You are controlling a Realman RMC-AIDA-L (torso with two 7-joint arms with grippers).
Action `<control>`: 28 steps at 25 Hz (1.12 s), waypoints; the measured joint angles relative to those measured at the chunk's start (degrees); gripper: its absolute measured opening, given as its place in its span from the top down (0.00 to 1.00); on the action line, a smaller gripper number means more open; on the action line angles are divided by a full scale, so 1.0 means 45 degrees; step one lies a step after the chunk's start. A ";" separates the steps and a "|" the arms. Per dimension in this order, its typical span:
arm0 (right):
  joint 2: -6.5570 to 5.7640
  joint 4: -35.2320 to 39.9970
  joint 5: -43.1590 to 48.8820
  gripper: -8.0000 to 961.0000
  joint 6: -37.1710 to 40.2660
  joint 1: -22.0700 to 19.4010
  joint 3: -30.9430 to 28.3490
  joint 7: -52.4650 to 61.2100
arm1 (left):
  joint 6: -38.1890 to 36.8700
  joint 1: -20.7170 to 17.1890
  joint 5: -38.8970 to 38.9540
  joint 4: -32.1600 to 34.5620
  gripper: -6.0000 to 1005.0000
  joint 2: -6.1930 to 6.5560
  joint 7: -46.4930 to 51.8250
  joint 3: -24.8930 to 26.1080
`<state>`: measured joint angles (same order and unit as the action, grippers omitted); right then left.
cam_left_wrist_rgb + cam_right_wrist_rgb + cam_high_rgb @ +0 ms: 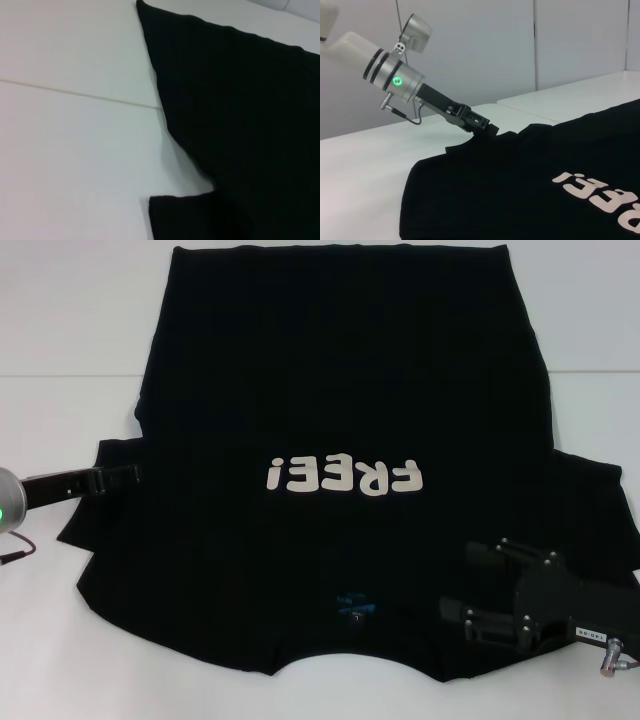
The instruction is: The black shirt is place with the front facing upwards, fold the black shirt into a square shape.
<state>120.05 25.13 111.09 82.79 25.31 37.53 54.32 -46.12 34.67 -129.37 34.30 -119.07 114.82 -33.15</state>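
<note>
- The black shirt (pixel 340 390) lies spread flat on the white tabletop (pixel 60 340), front up, with the collar toward the robot and the hem at the far side.
- Its cream "FREE!" lettering (pixel 345 477) sits across the middle of the chest and reads upside down in the head view; a small blue neck label (pixel 352 602) shows just inside the collar.
- Both short sleeves stick out to the sides, the left one near the left arm, the right one by the tabletop's right edge.
- The left pincer (pixel 128 474) reaches in low from the left and meets the edge of the left sleeve; the right wrist view shows its tip (pixel 489 129) at a raised bit of sleeve cloth, but whether it grips the cloth cannot be told.
- A green light glows on the left arm's wrist.
- The left wrist view shows only the shirt's side edge, the sleeve corner (pixel 170 210) and a seam line in the tabletop.
- The right pincer (pixel 470 588) rests over the shirt's right shoulder, beside the collar, its two black fingers spread wide apart and holding nothing.
</note>
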 joint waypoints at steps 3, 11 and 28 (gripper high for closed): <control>0.0001 0.0000 0.0001 0.11 0.0004 0.0001 0.0000 0.0000 | 0.0008 0.0003 0.0000 -0.0025 0.07 -0.0005 -0.0017 0.0000; 0.0001 0.0000 0.0000 0.11 0.0023 0.0000 0.0001 0.0000 | -0.0008 -0.0030 -0.0214 -0.0025 0.13 -0.0028 0.0052 -0.0003; 0.0001 0.0000 0.0000 0.11 0.0060 0.0000 -0.0020 0.0000 | 0.0095 -0.0016 -0.0314 0.0053 0.67 -0.0101 -0.0048 -0.0098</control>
<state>120.06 25.13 111.09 83.06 25.31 37.44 54.32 -45.69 34.60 -130.78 34.54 -119.53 114.61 -33.59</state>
